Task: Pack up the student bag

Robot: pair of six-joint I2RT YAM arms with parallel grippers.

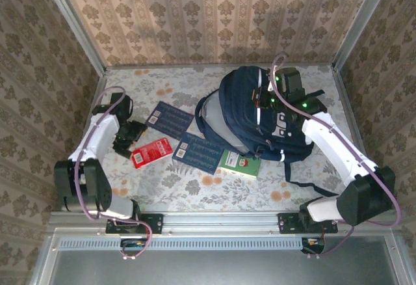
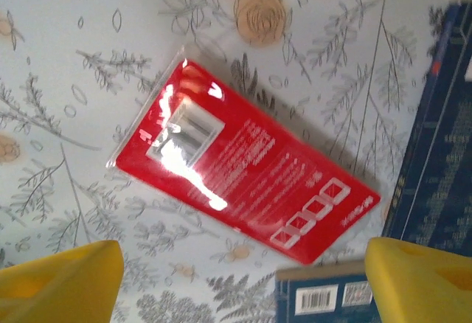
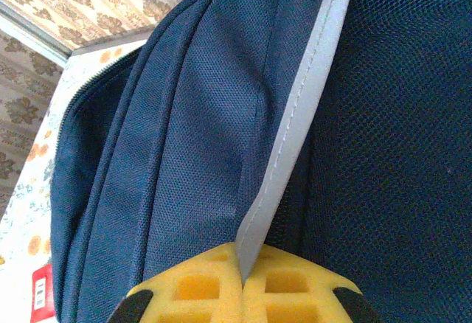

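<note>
backpack: one, navy, right of centre in the top view (image 1: 250,119), lying on the desk (image 1: 182,190), long axis roughly top-to-bottom of frame
right claw (image 3: 242,282): pressed together, pinching the backpack's white stripe (image 3: 295,131)
left claw (image 2: 240,282): spread wide, nothing held, hovers over the red packet (image 2: 243,183)
key relation: the packet sits just up-frame of the left claw, long axis upper left to lower right; judging by that, the left arm is clearly the nearer one; the backpack is off to the right, past the blue booklets (image 1: 170,118)
count: one backpack, one red packet, two blue booklets, one green book (image 1: 240,162)
</note>
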